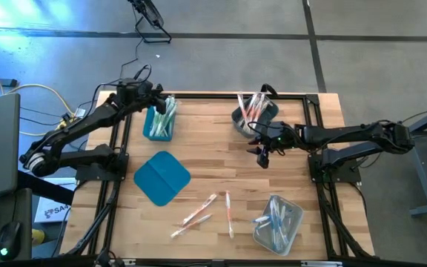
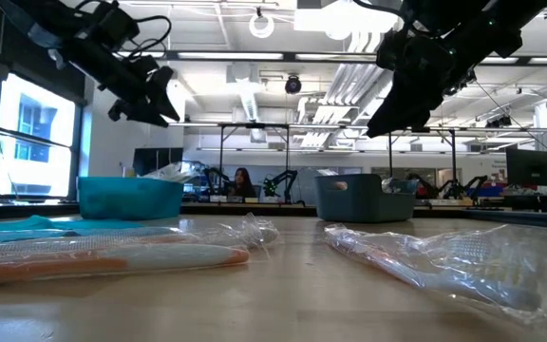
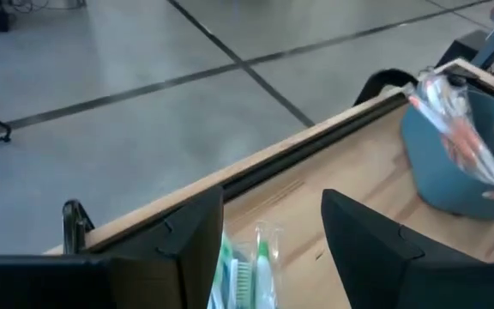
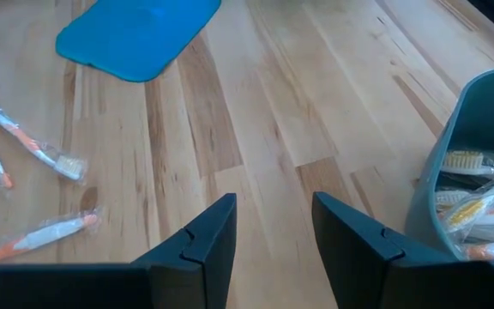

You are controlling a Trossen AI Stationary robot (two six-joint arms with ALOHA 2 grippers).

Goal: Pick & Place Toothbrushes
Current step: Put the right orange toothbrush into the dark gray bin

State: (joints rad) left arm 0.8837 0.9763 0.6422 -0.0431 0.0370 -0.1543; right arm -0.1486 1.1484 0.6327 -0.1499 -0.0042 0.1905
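A teal bin (image 1: 159,124) at the far left holds green toothbrushes (image 3: 249,273) standing on end. My left gripper (image 1: 159,101) hovers open just above that bin, its fingers above the brush tops and touching none. At the far middle, a grey bin (image 1: 252,117) holds orange toothbrushes (image 4: 478,197). My right gripper (image 4: 274,210) hangs open over bare wood on the near side of the grey bin, with nothing between its fingers. Three wrapped orange toothbrushes (image 1: 199,211) lie loose on the table near the front.
A flat teal lid (image 1: 161,178) lies left of centre. A clear bin (image 1: 279,222) with blue brushes sits at the near right. Bare wood stretches between the lid, the grey bin and the loose brushes. A black frame rail (image 3: 316,142) runs along the table's far edge.
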